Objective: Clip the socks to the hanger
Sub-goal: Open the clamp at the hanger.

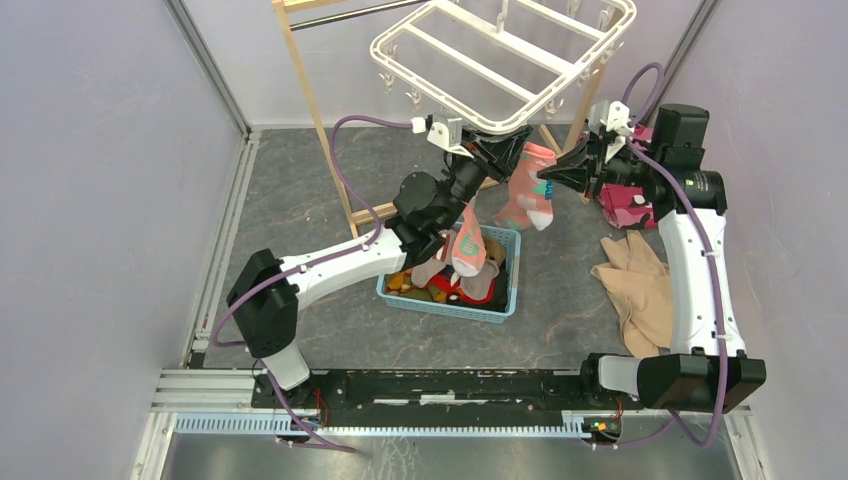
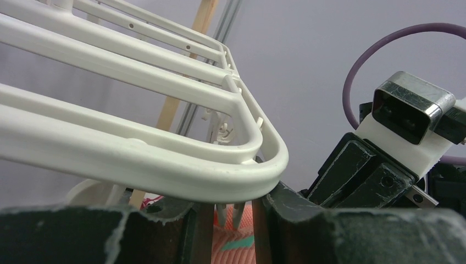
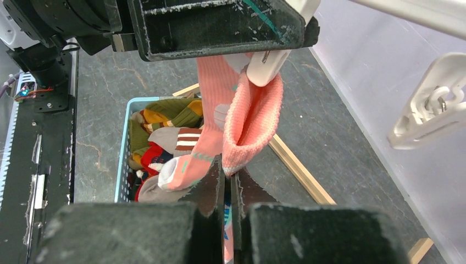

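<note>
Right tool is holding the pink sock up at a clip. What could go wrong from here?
1. The clip seems to bite only the top edge of the pink sock; once the right tool lets go, the sock may slip and drop toward the basket.
2. The left tool sits tight under the corner rim of the hanger; pulling away carelessly could swing it.

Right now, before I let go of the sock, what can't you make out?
Whether the clip grips the pink sock: in the right wrist view, the left pincer covers the clip's top.
The clip, top view: hidden under the hanger's corner.
Lower socks in the basket, top view: the socks on top cover them.
</note>
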`<state>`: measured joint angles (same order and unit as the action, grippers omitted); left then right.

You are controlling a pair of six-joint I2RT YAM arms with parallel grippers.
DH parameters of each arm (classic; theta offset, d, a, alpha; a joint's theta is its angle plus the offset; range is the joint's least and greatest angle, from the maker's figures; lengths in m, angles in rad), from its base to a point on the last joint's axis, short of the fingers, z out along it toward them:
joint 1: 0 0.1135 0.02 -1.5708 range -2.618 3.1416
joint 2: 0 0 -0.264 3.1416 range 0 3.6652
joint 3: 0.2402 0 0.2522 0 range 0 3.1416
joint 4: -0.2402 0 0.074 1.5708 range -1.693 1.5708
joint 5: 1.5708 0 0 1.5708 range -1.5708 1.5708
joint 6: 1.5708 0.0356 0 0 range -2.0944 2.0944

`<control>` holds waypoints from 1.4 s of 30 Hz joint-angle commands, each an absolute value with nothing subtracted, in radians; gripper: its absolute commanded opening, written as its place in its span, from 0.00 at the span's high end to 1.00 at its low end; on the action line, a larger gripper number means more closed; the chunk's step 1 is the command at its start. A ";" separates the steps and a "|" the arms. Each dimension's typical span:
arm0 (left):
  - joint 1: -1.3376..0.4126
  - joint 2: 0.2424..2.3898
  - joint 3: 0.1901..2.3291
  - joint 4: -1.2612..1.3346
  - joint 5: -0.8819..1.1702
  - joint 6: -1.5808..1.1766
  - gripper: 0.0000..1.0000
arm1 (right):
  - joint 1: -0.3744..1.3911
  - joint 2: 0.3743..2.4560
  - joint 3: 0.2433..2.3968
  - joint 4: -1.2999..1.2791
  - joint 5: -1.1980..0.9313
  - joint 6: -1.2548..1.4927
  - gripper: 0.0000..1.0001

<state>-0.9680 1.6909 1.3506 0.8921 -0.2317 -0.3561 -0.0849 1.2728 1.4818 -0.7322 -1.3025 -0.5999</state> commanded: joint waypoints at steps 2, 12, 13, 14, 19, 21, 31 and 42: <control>-0.953 1.646 1.353 0.937 -0.225 -0.402 0.80 | -0.081 1.271 1.526 -0.699 -1.293 -0.584 1.00; -0.945 1.641 1.352 0.947 -0.185 -0.419 0.80 | -0.081 1.269 1.465 -0.500 -1.320 -0.367 1.00; -0.945 1.642 1.352 0.948 -0.181 -0.422 0.80 | -0.081 1.269 1.465 -0.496 -1.323 -0.361 1.00; -0.945 1.643 1.351 0.947 -0.179 -0.423 0.80 | -0.081 1.267 1.465 -0.493 -1.329 -0.358 1.00; -0.939 1.644 1.341 0.951 -0.182 -0.429 0.80 | -0.082 1.259 1.474 -0.516 -1.353 -0.392 1.00; -0.937 1.645 1.341 0.953 -0.179 -0.433 0.80 | -0.081 1.262 1.486 -0.574 -1.335 -0.444 1.00; -0.927 1.642 1.342 0.957 -0.159 -0.456 0.81 | -0.102 1.268 1.487 -0.707 -1.344 -0.564 1.00; -0.919 1.640 1.342 0.955 -0.161 -0.462 0.81 | -0.107 1.283 1.553 -0.952 -1.313 -0.821 1.00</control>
<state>-0.9306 1.6855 1.3396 0.9073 -0.1535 -0.4297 -0.1051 1.2804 1.4891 -0.8013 -1.3178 -0.6529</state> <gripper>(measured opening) 0.338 0.022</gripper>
